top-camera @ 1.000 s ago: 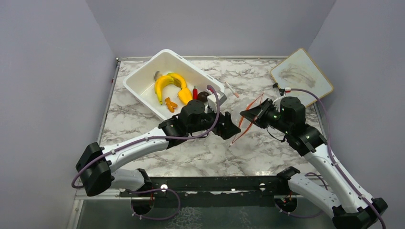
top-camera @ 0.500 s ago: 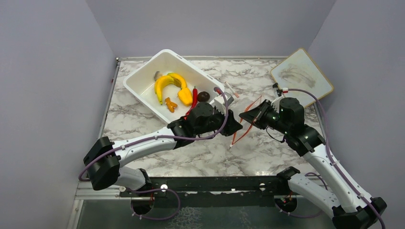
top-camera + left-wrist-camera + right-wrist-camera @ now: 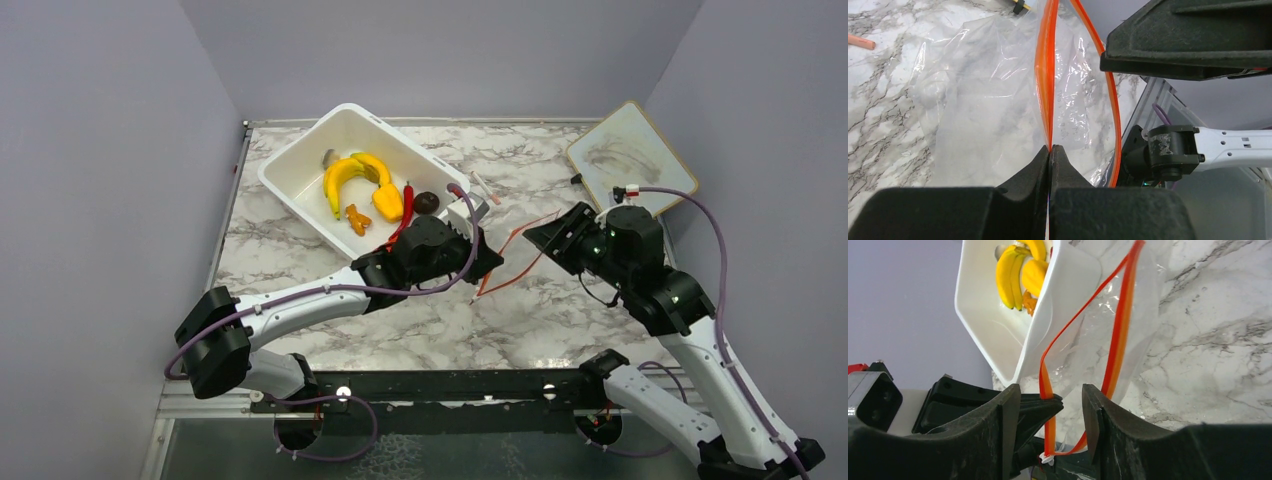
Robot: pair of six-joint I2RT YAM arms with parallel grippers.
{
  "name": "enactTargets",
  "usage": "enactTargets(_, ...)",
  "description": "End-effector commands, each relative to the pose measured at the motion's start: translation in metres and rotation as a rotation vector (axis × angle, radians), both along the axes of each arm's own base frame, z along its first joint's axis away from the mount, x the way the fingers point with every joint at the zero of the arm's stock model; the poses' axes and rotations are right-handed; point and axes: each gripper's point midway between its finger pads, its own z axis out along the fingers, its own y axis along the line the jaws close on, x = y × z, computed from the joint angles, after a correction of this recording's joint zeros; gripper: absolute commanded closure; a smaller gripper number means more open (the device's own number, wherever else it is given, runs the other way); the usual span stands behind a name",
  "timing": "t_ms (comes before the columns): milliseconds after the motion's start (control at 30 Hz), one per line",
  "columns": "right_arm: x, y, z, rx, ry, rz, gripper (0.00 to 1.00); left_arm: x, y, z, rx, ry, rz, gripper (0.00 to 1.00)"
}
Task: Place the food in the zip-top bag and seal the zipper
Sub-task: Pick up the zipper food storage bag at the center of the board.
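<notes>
Left claw (image 3: 1049, 149) pinches the zipper (image 3: 1045, 75) of the one zip-top bag (image 3: 973, 100); right claw (image 3: 1051, 390) stands spread.

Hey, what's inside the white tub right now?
Banana, yellow pepper, red chili, brown fruit and an orange piece. The left arm covers the tub's near corner, so anything there is hidden.
</notes>
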Motion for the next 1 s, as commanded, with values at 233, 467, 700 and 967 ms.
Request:
enactTargets(233,-0.017,-0.025,-0.021,-0.027,0.13,-0.127,0.53,0.006,-0.001,0.02,-0.042,-0.06,0.045,1.0)
enactTargets(467,-0.022,-0.025,-0.027,-0.008,0.241,-0.169,0.52,0.008,0.0,0.02,-0.04,-0.064,0.052,1.0)
enactTargets(700,-0.027,-0.024,-0.011,0.041,0.236,-0.177,0.49,0.01,0.002,0.019,-0.035,-0.067,0.069,1.0)
enactTargets(967,-0.032,-0.024,-0.016,0.047,0.257,-0.172,0.47,0.01,0.002,0.015,-0.029,-0.063,0.069,1.0)
